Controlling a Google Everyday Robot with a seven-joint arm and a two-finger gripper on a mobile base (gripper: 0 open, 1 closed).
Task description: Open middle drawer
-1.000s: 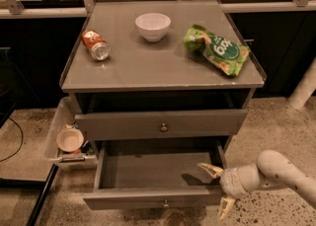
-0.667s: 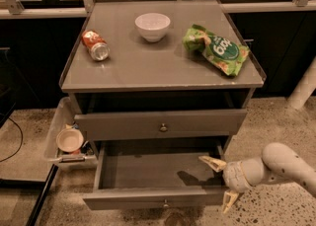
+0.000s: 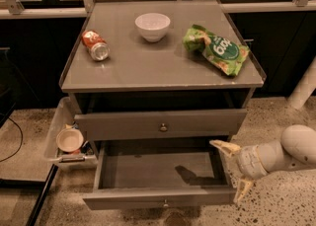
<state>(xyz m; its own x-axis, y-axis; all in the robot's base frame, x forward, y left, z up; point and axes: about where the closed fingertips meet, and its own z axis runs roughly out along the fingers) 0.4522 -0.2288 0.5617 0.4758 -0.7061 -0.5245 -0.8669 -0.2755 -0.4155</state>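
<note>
The robot's arm [image 3: 291, 152], seen at lower right, wears a smooth off-white shell, swelling into a bulbous rounded joint and narrowing to a short cylindrical wrist [image 3: 253, 163]. Its hand [image 3: 233, 169], low in the right of the view, carries two slim, tapering cream-yellow fingers [image 3: 224, 147] set well apart.

One camera looks down from the front onto the cabinet [image 3: 163, 67], claw [image 3: 228, 171] at lower right.
</note>
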